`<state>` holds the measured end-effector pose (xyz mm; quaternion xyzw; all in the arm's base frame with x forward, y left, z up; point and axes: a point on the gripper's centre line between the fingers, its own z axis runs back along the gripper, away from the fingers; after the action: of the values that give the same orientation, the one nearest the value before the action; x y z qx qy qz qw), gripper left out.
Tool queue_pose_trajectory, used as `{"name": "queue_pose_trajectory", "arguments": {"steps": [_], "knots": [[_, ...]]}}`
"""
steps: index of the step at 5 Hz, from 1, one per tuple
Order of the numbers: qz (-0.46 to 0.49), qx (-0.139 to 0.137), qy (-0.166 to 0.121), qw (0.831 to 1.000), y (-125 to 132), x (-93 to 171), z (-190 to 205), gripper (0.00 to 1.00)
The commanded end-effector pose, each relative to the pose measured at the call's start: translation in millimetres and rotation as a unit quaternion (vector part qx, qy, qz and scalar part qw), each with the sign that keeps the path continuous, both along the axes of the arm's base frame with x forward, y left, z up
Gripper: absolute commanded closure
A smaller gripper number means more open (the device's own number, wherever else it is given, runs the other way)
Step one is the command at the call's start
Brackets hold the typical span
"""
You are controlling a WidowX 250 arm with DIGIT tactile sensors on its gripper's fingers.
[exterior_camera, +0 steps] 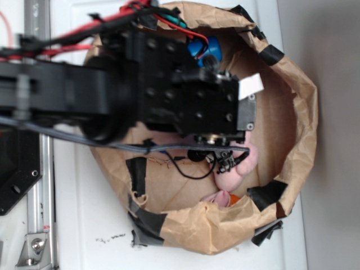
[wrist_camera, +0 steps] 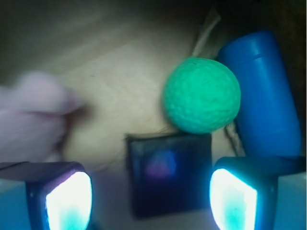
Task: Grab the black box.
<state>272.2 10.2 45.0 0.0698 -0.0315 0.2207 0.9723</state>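
Observation:
In the wrist view the black box (wrist_camera: 169,173) lies on the brown paper floor between my two glowing pads (wrist_camera: 70,200), nearer the right one and touching neither. A green ball (wrist_camera: 202,95) rests against its far right corner, and beside that stands a blue cylinder (wrist_camera: 262,93). My gripper (wrist_camera: 151,199) is open, a gap showing on each side of the box. In the exterior view the black arm (exterior_camera: 169,84) reaches over the paper bag (exterior_camera: 292,140) and hides the box and my gripper's fingers.
A pink soft toy (wrist_camera: 33,115) lies left of the box, also seen as the pink toy (exterior_camera: 236,171) under the arm. The bag's rolled rim carries black tape patches (exterior_camera: 267,194). The blue cylinder (exterior_camera: 205,48) shows at the bag's far side.

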Motion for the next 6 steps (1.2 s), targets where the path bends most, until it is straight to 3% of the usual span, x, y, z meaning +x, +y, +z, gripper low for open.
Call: {"name": "queue_pose_trajectory", "arguments": {"steps": [1, 2, 5, 6], "knots": [[0.013, -0.017, -0.026, 0.999, 33.8, -10.4, 22.5, 0.0], [0.011, -0.017, -0.031, 0.999, 37.3, -11.9, 22.5, 0.0], [-0.015, 0.008, 0.025, 1.0, 17.4, -1.3, -27.3, 0.0], [-0.046, -0.03, 0.034, 0.998, -3.1, 1.6, -40.3, 0.0]]}}
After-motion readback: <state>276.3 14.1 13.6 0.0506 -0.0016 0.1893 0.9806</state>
